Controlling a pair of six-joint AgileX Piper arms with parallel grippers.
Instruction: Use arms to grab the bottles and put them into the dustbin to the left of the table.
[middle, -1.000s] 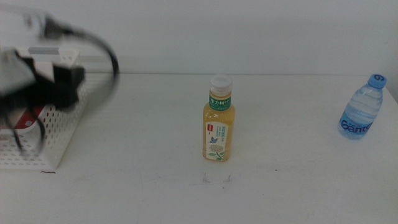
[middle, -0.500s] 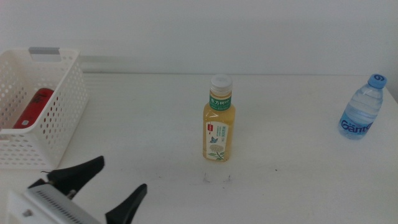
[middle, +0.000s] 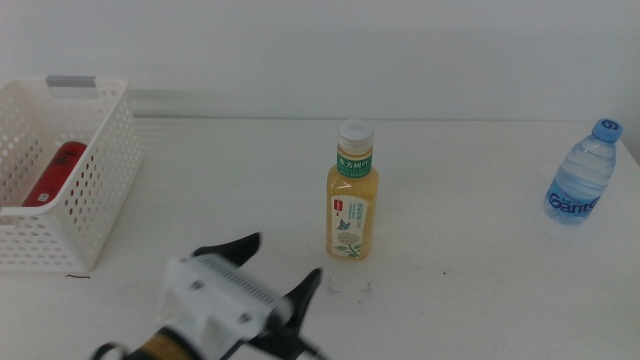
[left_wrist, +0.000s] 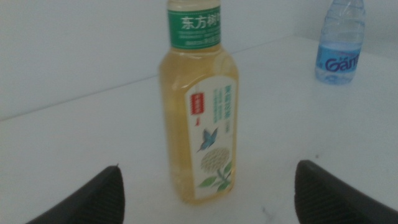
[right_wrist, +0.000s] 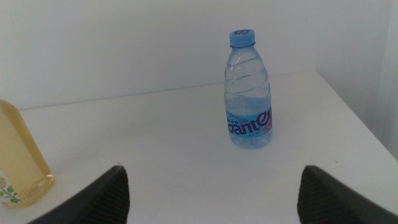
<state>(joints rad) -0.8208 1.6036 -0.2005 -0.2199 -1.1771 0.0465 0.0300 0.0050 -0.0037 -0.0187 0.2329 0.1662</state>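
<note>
Left claw (middle: 272, 262) low over near table edge, jaws spread wide, empty

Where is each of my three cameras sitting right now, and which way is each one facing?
Middle view: looks forward and down over the table; shows the dustbin holding the red can, both bottles, and the left gripper, open, low near the yellow-drink bottle.
Left wrist view: on the left arm, facing the yellow-drink bottle close up; its own two jaw tips show, spread apart.
Right wrist view: on the right arm, facing the water bottle; own jaw tips spread.
Shared: all three views show both bottles.
</note>
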